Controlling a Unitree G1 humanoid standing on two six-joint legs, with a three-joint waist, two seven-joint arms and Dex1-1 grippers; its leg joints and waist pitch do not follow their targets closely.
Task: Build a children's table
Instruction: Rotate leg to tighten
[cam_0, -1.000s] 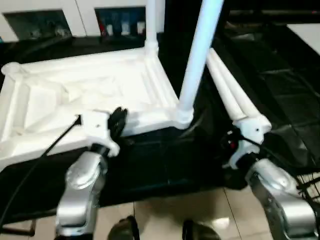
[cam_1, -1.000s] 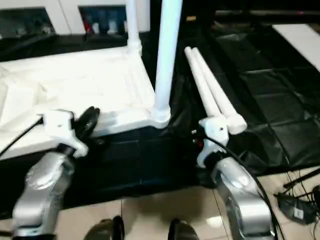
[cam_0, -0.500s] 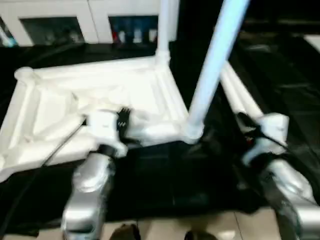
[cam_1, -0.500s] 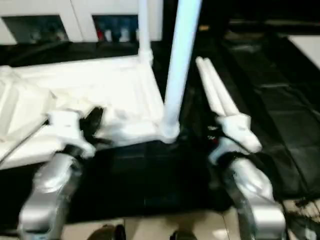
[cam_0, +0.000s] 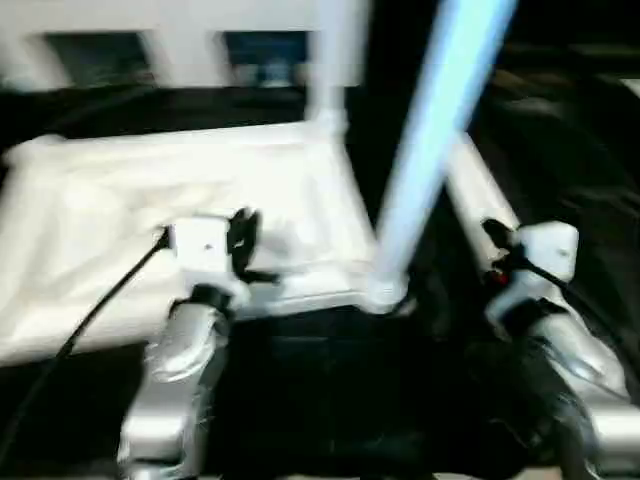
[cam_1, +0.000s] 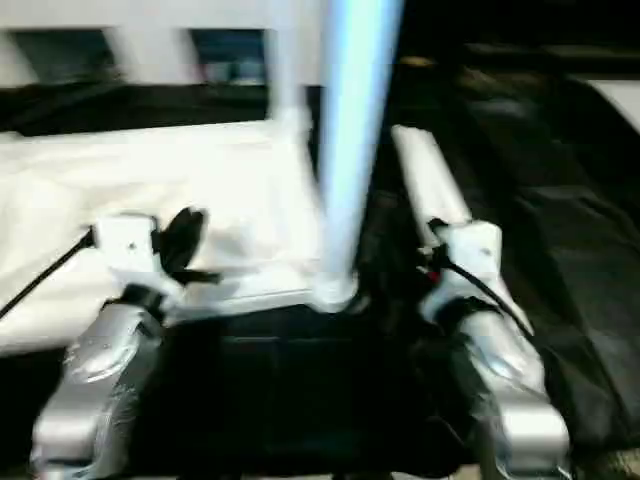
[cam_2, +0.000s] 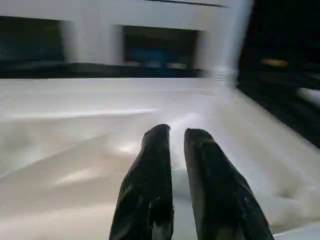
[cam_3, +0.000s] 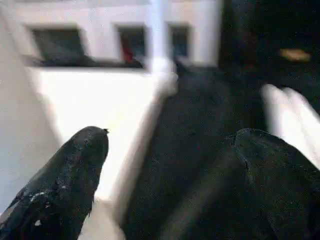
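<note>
Right then, the white tabletop (cam_0: 150, 230) lay upside down on the black-covered counter (cam_0: 330, 380), ribbed underside up, with two legs already standing in its corner sockets: the near leg (cam_0: 430, 150) rose from the socket at the corner closest to the robot's right, and the far leg (cam_0: 330, 60) stood at the corner behind it. Two loose legs (cam_1: 425, 190) lay side by side on the black cover, just beside the tabletop's right edge.

From the head views, the left tool (cam_0: 243, 240) sat over the near edge of the tabletop, its black fingers nearly together and holding nothing. The left wrist view made that plain: the two fingers (cam_2: 150, 185) stood close with a thin gap between them, above the white ribbed surface, the far leg (cam_2: 227, 50) upright beyond.

The right tool (cam_3: 170, 165) was spread wide and empty. In the head views its white wrist housing (cam_0: 545, 250) sat beside the flared ends of the loose legs, the black fingers showing at its left; the right wrist view showed them far apart, with the tabletop edge (cam_3: 145, 125) and black cover between, and the loose legs (cam_3: 290, 115) off to one side.

A white cabinet (cam_0: 180, 40) with dark openings stood behind.
</note>
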